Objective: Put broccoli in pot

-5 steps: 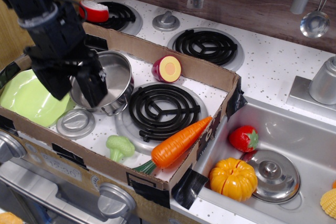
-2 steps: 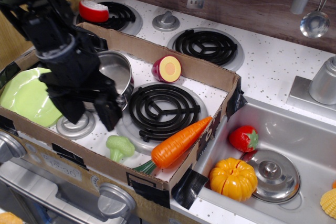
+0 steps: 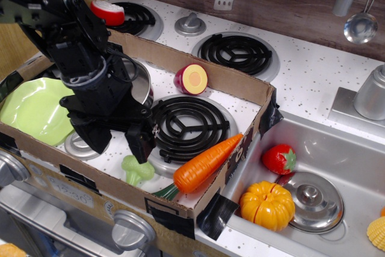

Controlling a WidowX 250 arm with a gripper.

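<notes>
The pale green broccoli (image 3: 136, 170) lies on the white stove top near the front wall of the cardboard box. My black gripper (image 3: 118, 144) is open, its fingers spread just above and behind the broccoli, the right finger (image 3: 141, 141) close over its head, not holding it. The shiny steel pot (image 3: 139, 82) stands behind the gripper, mostly hidden by the arm; only its right rim and wall show.
An orange carrot (image 3: 204, 162) lies right of the broccoli. A light green plate (image 3: 33, 109) sits at left, a grey stove knob under the gripper, a black burner coil (image 3: 189, 123) in the middle, a halved red fruit (image 3: 191, 79) behind. The cardboard box wall (image 3: 90, 176) runs along the front.
The gripper has moved from over the pot forward and right, down toward the broccoli, staying open. The objects have not moved.
</notes>
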